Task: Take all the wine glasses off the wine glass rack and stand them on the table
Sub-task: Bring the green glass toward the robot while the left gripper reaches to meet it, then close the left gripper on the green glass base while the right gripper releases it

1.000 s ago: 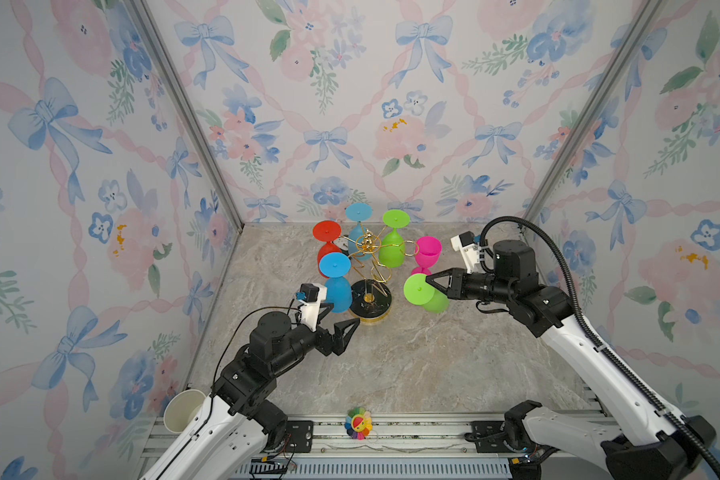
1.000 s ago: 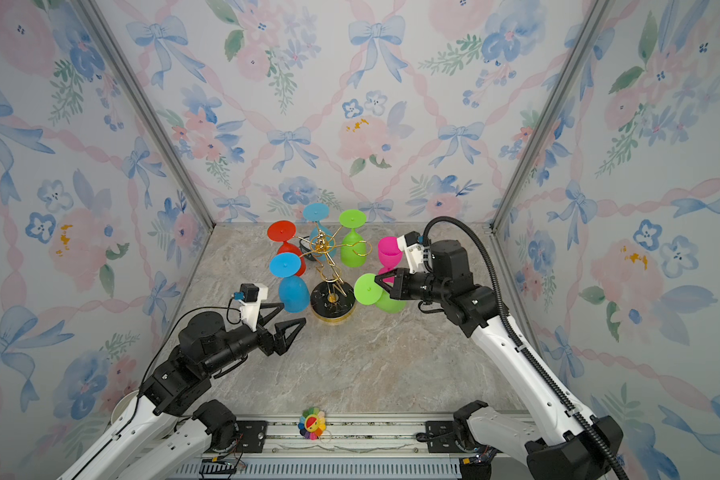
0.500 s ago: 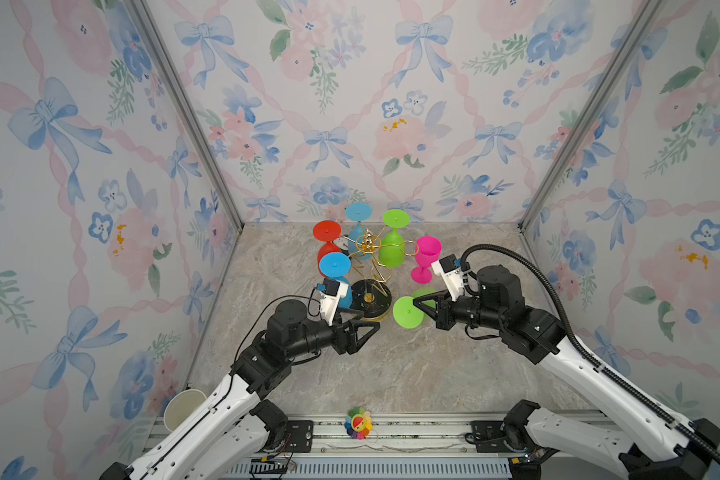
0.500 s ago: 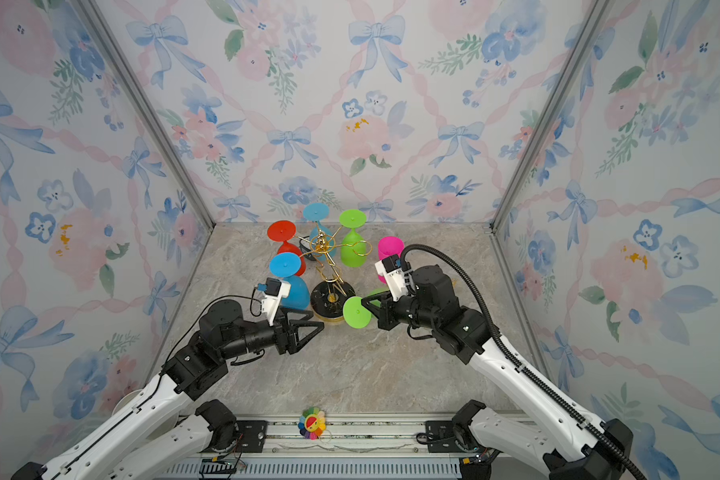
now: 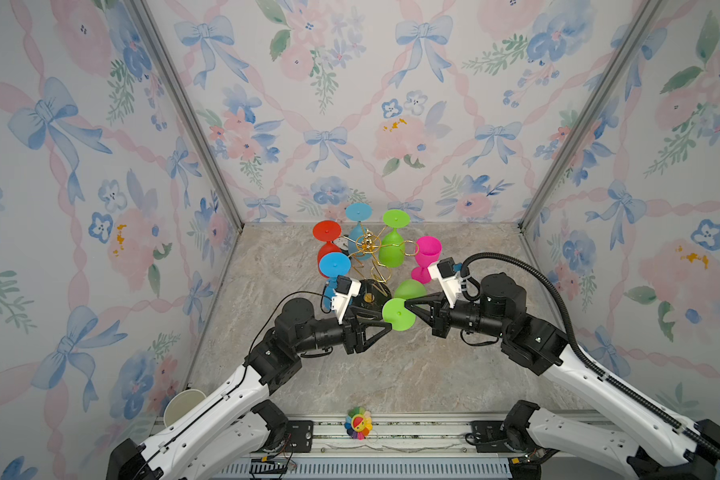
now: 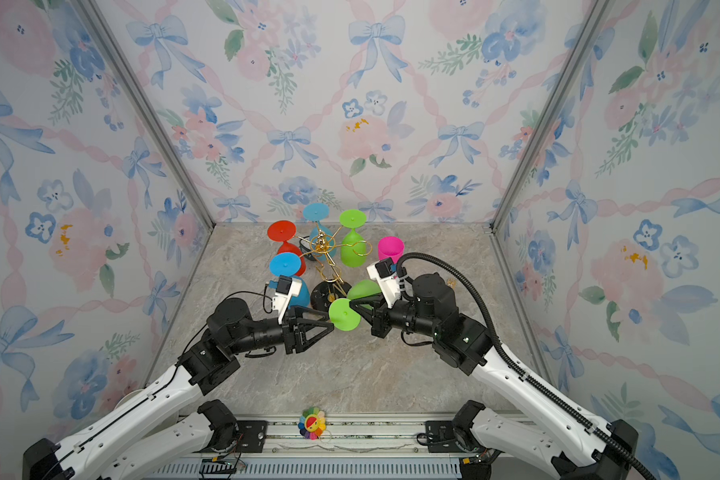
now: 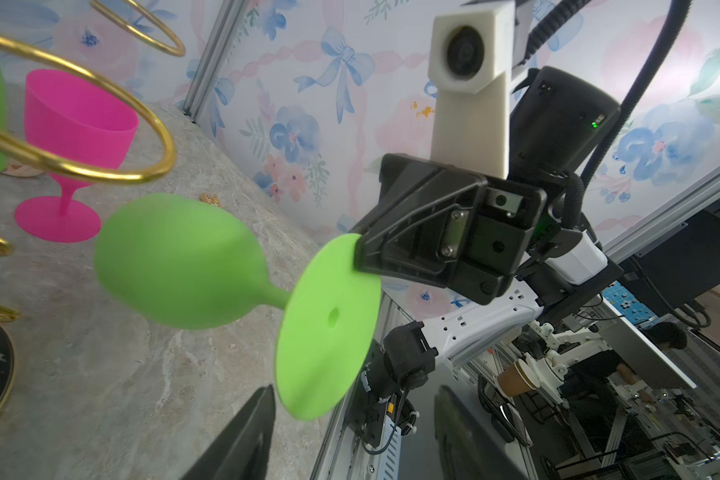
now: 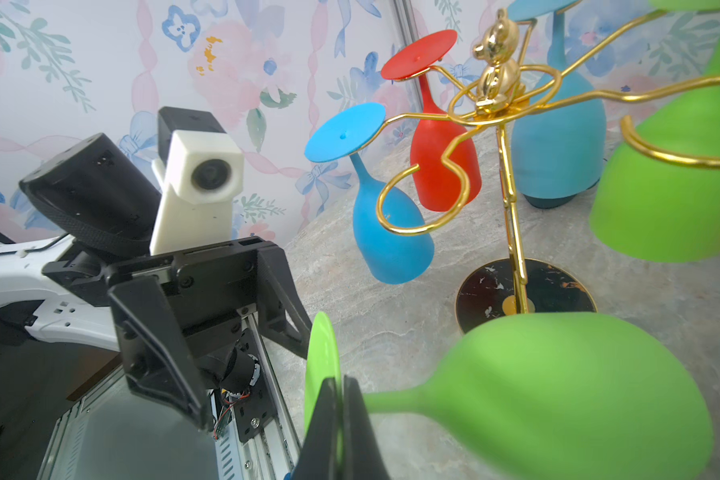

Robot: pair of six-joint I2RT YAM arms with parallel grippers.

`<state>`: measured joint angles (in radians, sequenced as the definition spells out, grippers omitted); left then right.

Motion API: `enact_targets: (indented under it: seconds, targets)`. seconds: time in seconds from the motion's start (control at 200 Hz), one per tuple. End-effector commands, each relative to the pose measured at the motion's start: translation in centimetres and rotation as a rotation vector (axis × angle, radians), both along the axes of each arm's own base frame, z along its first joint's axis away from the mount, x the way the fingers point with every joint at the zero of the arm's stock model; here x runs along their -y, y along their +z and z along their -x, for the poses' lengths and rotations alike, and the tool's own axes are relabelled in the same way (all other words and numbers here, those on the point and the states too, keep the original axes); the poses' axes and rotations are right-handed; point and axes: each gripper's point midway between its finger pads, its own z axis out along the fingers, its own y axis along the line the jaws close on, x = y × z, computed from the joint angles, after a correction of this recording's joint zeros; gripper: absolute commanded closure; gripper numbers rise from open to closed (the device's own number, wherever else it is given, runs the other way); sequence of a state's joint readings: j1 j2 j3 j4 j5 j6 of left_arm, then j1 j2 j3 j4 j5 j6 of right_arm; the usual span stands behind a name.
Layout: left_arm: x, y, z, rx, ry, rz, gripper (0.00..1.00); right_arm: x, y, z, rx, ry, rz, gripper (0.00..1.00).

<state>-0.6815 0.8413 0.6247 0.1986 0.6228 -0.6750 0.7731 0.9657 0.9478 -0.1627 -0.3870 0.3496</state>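
**Green wine glass held sideways, clear of the rack**

The green wine glass [image 5: 408, 291] lies horizontal in the air above the marbled tabletop [image 5: 350, 374]. It is just in front of the gold wine glass rack [image 8: 558, 286] and touches none of its loops. The right gripper [image 8: 337, 399] is clamped on the rim of the glass's flat round foot, and the bowl points toward the rack. The left gripper [image 7: 352, 424] has its jaws apart at the foot's opposite edge and holds nothing.

The glass looks like matte plastic, so it is probably light and tough. A pinch on the thin foot lets the bowl's weight swing it. A hold on the stem beside the foot seems steadier.
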Motion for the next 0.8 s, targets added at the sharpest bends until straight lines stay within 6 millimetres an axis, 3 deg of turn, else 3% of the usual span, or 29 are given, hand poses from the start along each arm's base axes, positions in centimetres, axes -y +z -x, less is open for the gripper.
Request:
enact_targets:
  seconds: [0.0, 0.4, 0.795]
  targets:
    - [0.6, 0.8, 0.2, 0.020, -0.034, 0.024, 0.42, -0.4, 1.8, 0.7, 0.072, 0.030, -0.044, 1.00]
    - [0.9, 1.3, 0.2, 0.022, -0.046, 0.042, 0.57, -1.4, 1.2, 0.2, 0.074, 0.049, -0.047, 1.00]
    - [1.1, 1.2, 0.1, 0.015, -0.052, 0.043, 0.80, -1.6, 0.3, -0.2, 0.047, 0.033, -0.062, 1.00]
